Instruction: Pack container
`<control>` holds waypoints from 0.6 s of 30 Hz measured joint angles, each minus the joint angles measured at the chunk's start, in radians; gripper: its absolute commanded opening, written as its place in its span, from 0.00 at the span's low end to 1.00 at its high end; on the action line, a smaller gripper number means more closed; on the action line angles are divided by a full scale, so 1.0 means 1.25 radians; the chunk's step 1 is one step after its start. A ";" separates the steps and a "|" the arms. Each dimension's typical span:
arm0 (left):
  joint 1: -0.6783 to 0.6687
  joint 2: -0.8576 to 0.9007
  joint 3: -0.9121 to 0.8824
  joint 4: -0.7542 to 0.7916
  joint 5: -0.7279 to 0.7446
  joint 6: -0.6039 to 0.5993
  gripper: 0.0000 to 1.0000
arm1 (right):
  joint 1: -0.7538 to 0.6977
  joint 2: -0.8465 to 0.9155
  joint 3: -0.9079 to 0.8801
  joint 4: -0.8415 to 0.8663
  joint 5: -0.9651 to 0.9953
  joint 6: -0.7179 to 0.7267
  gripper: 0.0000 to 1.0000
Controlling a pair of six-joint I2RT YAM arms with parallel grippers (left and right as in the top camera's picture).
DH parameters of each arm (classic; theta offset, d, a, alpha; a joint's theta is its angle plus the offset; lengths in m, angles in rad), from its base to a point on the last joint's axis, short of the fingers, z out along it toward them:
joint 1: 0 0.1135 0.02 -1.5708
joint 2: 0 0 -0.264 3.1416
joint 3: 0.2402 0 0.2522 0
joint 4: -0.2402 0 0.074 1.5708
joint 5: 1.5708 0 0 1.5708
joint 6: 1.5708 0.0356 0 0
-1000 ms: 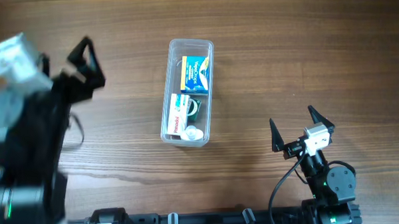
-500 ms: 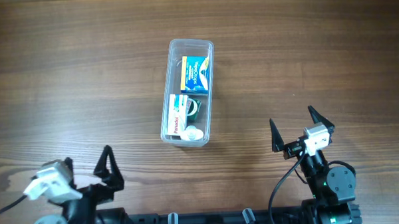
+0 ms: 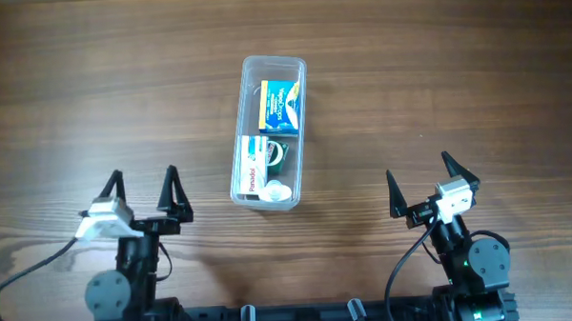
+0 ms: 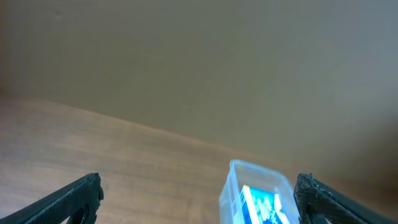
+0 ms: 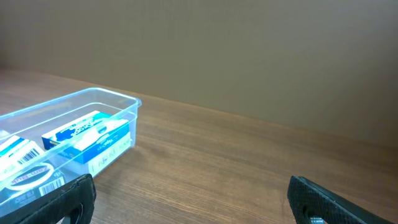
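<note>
The clear plastic container (image 3: pixel 268 132) lies lengthwise in the middle of the wooden table. It holds a blue medicine box (image 3: pixel 281 105), a white and red box (image 3: pixel 254 166), a dark green item (image 3: pixel 280 157) and a small white round item (image 3: pixel 277 190). The container also shows in the left wrist view (image 4: pixel 258 194) and the right wrist view (image 5: pixel 68 146). My left gripper (image 3: pixel 142 192) is open and empty at the front left. My right gripper (image 3: pixel 422 178) is open and empty at the front right. Both stand well apart from the container.
The wooden table top (image 3: pixel 435 69) stretches all round the container. The arm bases (image 3: pixel 128 290) stand at the table's front edge. A plain beige wall (image 5: pixel 249 50) stands behind the table.
My left arm has drawn back from high at the far left to the front left edge and is still moving, open. The right arm and the container have not moved.
</note>
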 measured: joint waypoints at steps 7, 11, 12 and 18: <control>0.000 0.000 -0.103 0.009 0.016 0.034 1.00 | 0.000 0.000 0.000 0.000 0.000 0.000 1.00; -0.001 0.000 -0.128 0.016 0.012 0.040 1.00 | 0.000 0.000 0.000 0.000 0.000 0.000 1.00; -0.005 0.000 -0.128 0.015 0.003 0.040 1.00 | 0.000 0.000 0.000 0.000 0.000 0.000 1.00; -0.029 0.000 -0.128 0.015 -0.016 0.040 1.00 | 0.000 0.000 0.000 0.000 0.000 0.000 1.00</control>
